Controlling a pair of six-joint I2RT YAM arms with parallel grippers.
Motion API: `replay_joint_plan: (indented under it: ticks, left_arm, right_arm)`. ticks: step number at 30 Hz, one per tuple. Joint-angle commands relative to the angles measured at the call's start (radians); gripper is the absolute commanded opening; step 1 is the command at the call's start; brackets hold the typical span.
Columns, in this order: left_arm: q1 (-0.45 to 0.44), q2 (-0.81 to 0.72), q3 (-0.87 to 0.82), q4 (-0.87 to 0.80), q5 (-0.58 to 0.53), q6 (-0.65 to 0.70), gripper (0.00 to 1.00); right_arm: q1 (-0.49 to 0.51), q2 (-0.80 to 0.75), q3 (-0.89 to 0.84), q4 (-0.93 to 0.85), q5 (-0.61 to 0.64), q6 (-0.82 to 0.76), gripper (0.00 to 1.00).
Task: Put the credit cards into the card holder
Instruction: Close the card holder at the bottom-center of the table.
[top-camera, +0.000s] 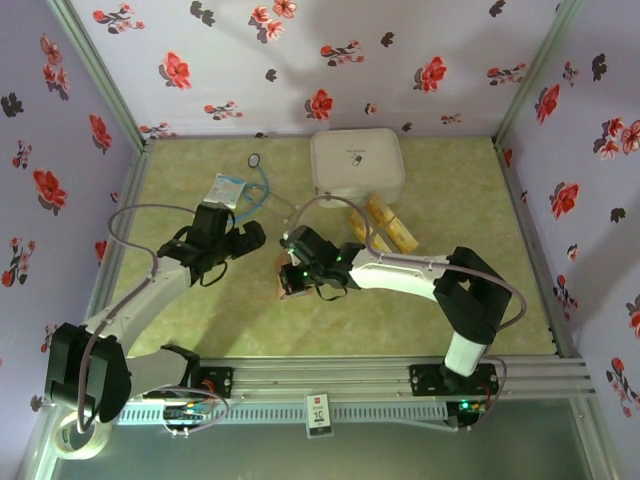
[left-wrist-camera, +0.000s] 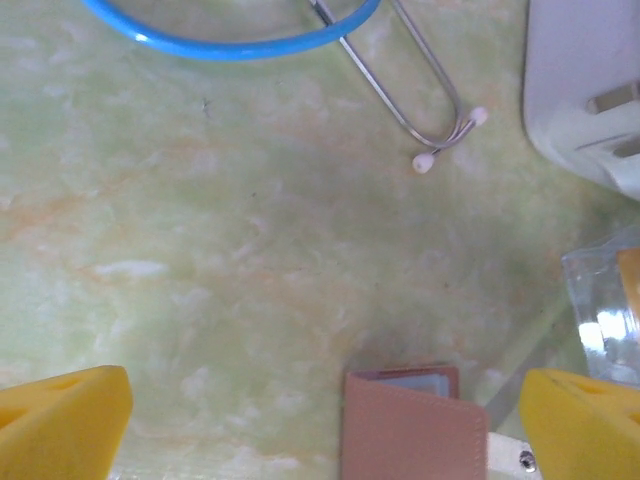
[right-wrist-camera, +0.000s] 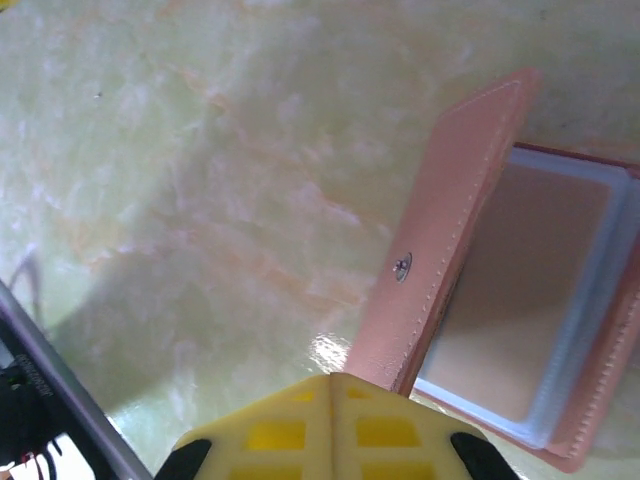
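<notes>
The card holder lies open on the green table, its reddish-brown flap standing up and a greyish pocket with a tan face beside it. My right gripper is shut, fingertips pressed together right at the flap's near end, with nothing visibly between them. In the top view it sits over the card holder. My left gripper is wide open well above the table, the card holder between its yellow fingers. Two long yellow packages lie near the white case.
A large white rounded case stands at the back centre. A white-blue packet and a stethoscope with blue tubing lie at the back left. A clear plastic piece sits right of the left gripper. Floral walls enclose the table.
</notes>
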Motion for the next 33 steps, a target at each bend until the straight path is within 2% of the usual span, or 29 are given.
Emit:
replay_joint_plan:
  ticks: [1,10,15,27,33]
  left_arm:
    - [0.008,0.009,-0.011,-0.040,-0.006,0.043,1.00]
    - [-0.003,0.080,-0.003,-0.036,0.013,0.131,1.00]
    - [-0.052,0.155,0.017,-0.035,0.008,0.171,1.00]
    - [-0.169,0.298,0.066,0.012,-0.054,0.220,1.00]
    - [-0.196,0.355,0.074,0.026,-0.090,0.220,1.00]
  right_arm:
    - [-0.009,-0.004,-0.043,-0.013,0.042,-0.014,0.03]
    - [-0.050,0.047,-0.123,0.118,-0.002,0.007,0.02]
    - [-0.077,0.083,-0.153,0.198,-0.051,0.016,0.01]
    - [-0.091,0.089,-0.174,0.228,-0.067,0.023,0.00]
    - [-0.093,0.093,-0.174,0.234,-0.073,0.025,0.00]
